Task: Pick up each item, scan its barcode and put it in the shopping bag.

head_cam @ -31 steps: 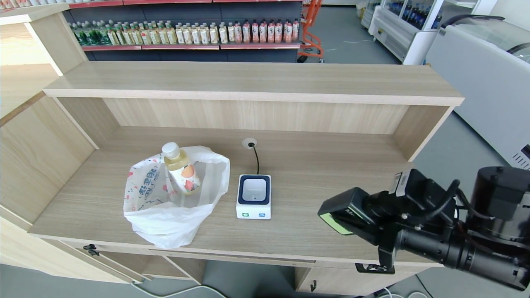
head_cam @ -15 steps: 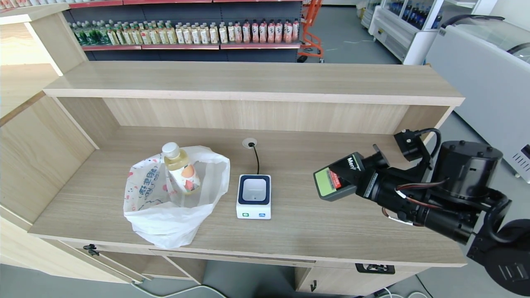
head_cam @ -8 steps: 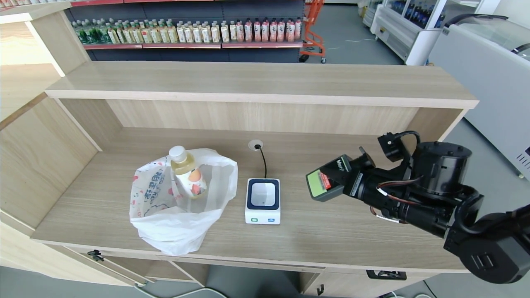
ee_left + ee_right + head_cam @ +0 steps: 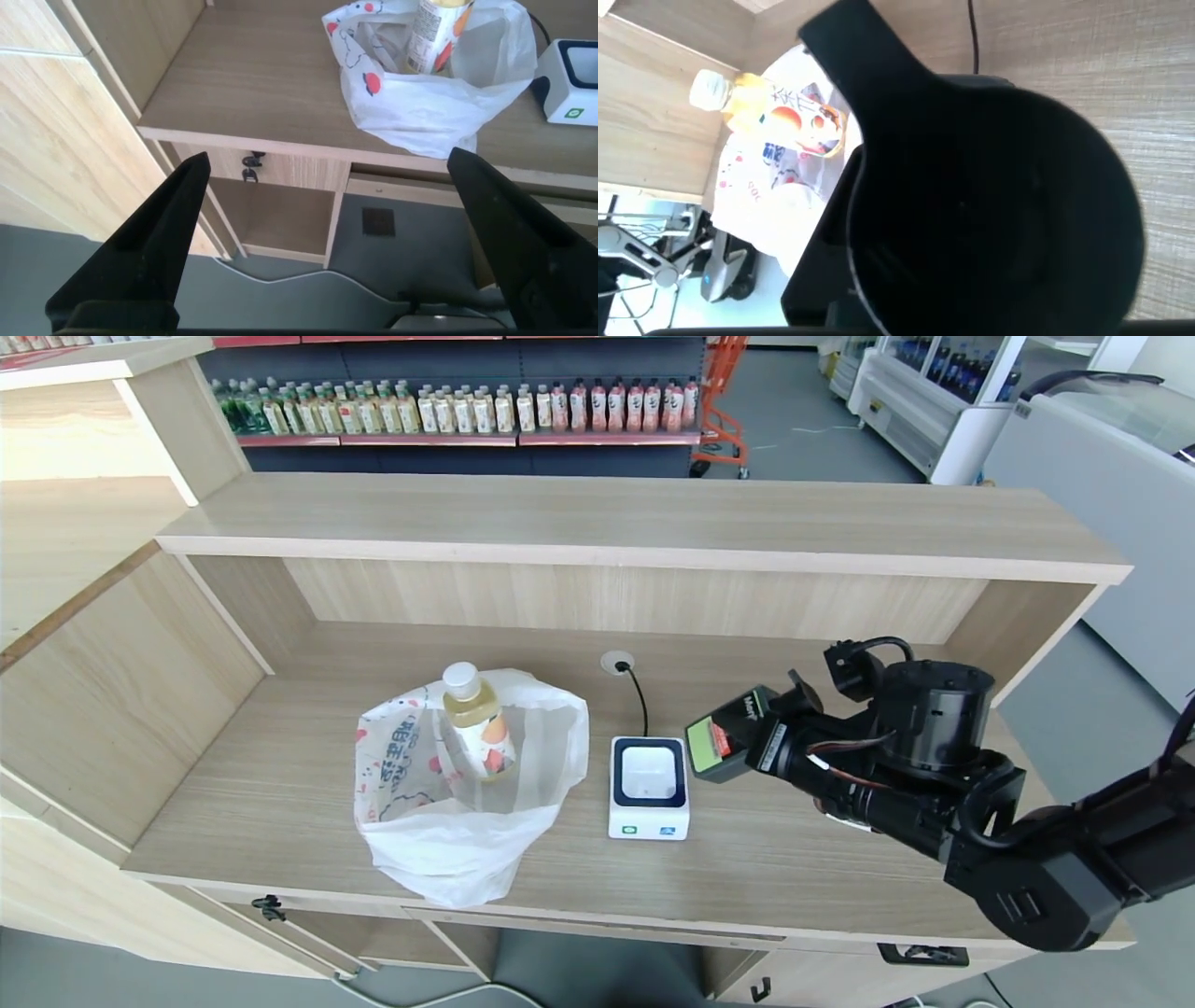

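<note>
Green-faced box apparently between right jaws

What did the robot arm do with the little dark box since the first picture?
The right gripper, shut on the small dark box with a green face, carried it leftward over the wooden counter to just beside the white barcode scanner, turning the green face more into view. Nothing was let go. The white plastic shopping bag, the white-capped bottle in it and the scanner stayed put; only the camera shifted.
</note>
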